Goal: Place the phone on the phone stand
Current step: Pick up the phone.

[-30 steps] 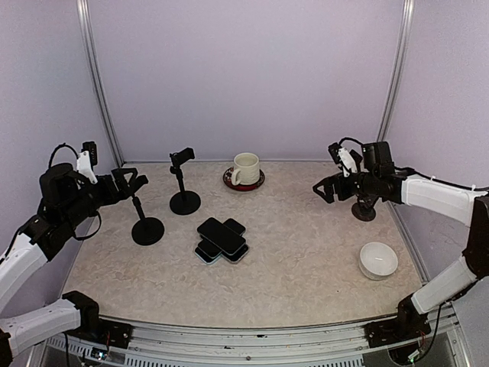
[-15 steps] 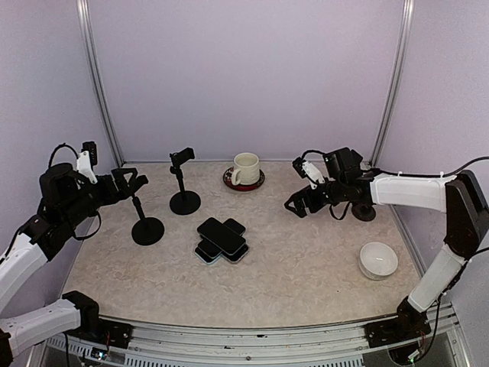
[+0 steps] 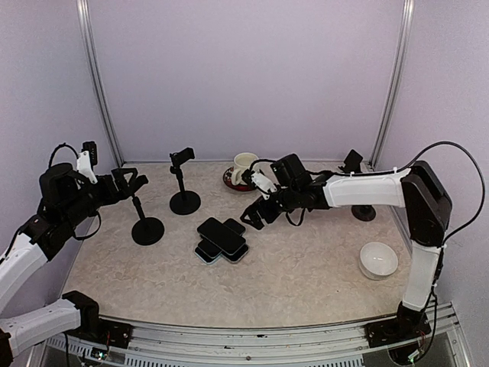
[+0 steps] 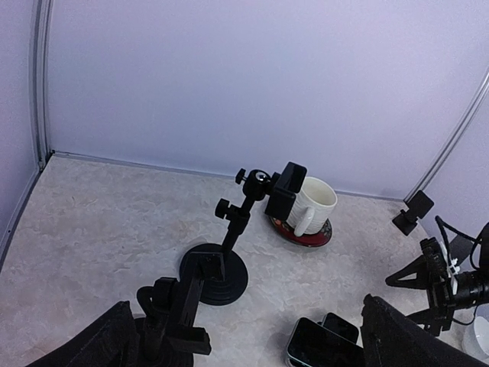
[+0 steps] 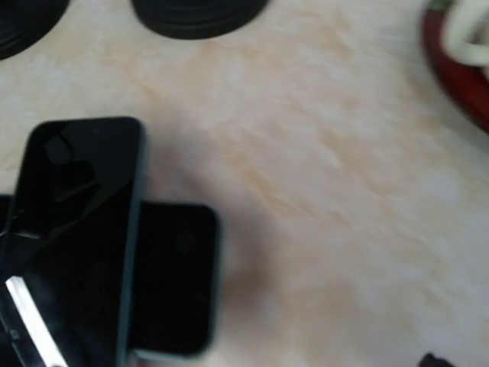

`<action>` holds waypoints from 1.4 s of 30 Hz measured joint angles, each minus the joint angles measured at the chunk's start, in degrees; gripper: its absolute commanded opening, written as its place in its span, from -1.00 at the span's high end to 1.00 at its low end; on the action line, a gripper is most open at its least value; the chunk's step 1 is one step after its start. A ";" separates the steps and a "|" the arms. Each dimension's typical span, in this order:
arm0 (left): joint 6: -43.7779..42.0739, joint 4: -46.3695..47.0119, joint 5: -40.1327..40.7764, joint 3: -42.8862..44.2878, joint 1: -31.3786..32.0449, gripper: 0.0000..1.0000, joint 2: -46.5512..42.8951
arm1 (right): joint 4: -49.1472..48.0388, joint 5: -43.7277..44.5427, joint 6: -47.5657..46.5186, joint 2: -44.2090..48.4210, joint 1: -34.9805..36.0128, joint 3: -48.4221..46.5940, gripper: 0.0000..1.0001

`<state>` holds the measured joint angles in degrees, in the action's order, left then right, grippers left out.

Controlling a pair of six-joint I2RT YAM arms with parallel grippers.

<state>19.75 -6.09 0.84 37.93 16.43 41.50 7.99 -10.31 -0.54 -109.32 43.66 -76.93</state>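
Observation:
Several black phones lie stacked crosswise on the table's middle; the right wrist view shows the top phone lying across a lower one. Three black phone stands are up: one at the left, one behind it, one at the far right. My right gripper hovers open just right of the stack, touching nothing. At the left, beside the clamp of the left stand, my left gripper is open and holds nothing; its fingers frame the left wrist view.
A white cup on a red saucer stands at the back, just behind the right arm. A white bowl sits at the front right. Purple walls enclose the table on three sides.
The right arm has swept left from the far-right stand across the table to the edge of the phone stack, gripper still open. The left arm has not moved.

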 measured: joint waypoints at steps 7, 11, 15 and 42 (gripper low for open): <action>0.00 0.00 -0.02 0.00 -0.02 -0.97 -0.02 | 1.07 0.09 0.57 -6.49 3.48 -6.25 -1.00; 0.00 0.00 -0.09 0.00 -0.35 -0.98 -0.02 | 2.12 0.20 1.09 -9.20 4.76 -10.51 -1.00; 0.00 0.00 -0.22 0.00 -0.39 -0.98 -0.04 | 3.72 1.18 1.18 -11.67 6.54 -14.03 -1.00; 0.00 0.00 -0.42 0.00 -0.39 -0.98 -0.24 | 10.58 4.81 0.39 -18.36 10.95 -20.11 -1.00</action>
<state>19.75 -6.09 0.43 37.93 16.03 41.25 18.57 -5.50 -0.14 -127.68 54.61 -97.03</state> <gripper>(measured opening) 0.988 0.999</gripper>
